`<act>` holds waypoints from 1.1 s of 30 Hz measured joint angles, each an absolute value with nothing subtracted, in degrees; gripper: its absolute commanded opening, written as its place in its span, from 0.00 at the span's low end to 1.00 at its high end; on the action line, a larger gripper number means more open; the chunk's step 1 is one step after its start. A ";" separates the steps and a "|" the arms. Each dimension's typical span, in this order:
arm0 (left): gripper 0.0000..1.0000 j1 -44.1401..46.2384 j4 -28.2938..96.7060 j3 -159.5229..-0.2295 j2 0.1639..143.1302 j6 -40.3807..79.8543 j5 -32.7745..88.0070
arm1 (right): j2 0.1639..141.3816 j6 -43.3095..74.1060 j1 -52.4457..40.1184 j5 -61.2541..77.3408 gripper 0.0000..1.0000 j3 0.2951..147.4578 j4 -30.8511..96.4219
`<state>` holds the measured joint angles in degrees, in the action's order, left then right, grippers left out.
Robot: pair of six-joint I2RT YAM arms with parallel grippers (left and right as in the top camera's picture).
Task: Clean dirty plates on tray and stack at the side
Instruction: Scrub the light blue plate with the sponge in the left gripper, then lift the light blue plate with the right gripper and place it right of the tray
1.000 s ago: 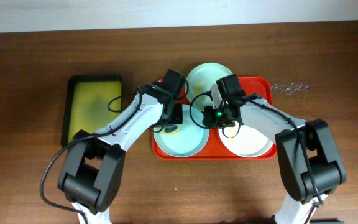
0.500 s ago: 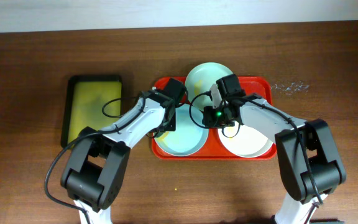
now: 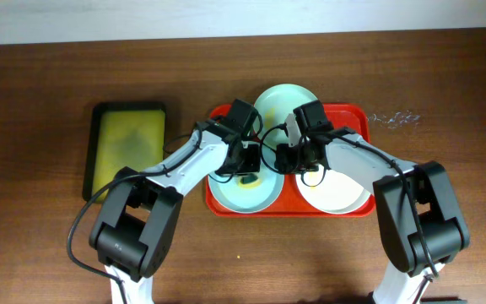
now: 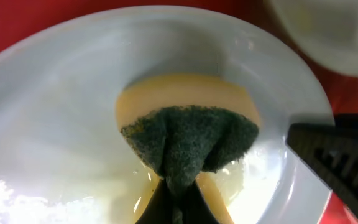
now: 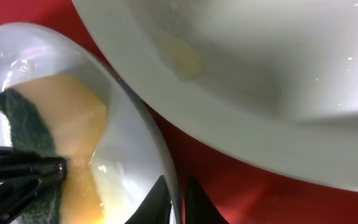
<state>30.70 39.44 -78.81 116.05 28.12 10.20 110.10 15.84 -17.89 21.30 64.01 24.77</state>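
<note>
The red tray (image 3: 357,116) holds three plates: pale green (image 3: 281,100) at the back, pale blue (image 3: 236,192) front left, white (image 3: 337,192) front right. My left gripper (image 3: 248,167) is shut on a yellow sponge with a dark green pad (image 4: 188,127) and presses it onto the pale blue plate (image 4: 61,118), which is wet and smeared yellow. My right gripper (image 3: 287,160) is shut on that plate's right rim (image 5: 160,155), one finger on each side. A pale plate with a yellow smear (image 5: 185,56) lies beyond it.
A black-rimmed yellow-green tray (image 3: 129,145) lies on the wooden table left of the red tray. Some small glinting specks (image 3: 393,118) lie on the table right of the red tray. Both arms crowd the tray's middle.
My left gripper has moved right across the pale blue plate with the sponge, closer to my right gripper. The right gripper and the plates have not moved.
</note>
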 measured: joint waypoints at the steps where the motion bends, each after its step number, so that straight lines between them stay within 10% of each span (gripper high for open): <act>1: 0.00 30.74 41.25 -79.05 116.05 28.14 8.60 | 110.10 15.81 -17.89 21.34 0.12 64.01 24.80; 25: 0.00 34.41 51.35 -77.03 109.65 29.82 -17.21 | 110.13 15.22 -18.00 21.74 0.04 64.16 26.65; 33: 0.00 20.75 50.59 -79.09 102.74 25.61 -3.42 | 101.25 16.34 -18.39 10.94 0.04 65.10 37.04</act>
<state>20.75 50.59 -79.09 102.74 25.61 -3.42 101.25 16.34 -18.39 10.94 65.10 37.04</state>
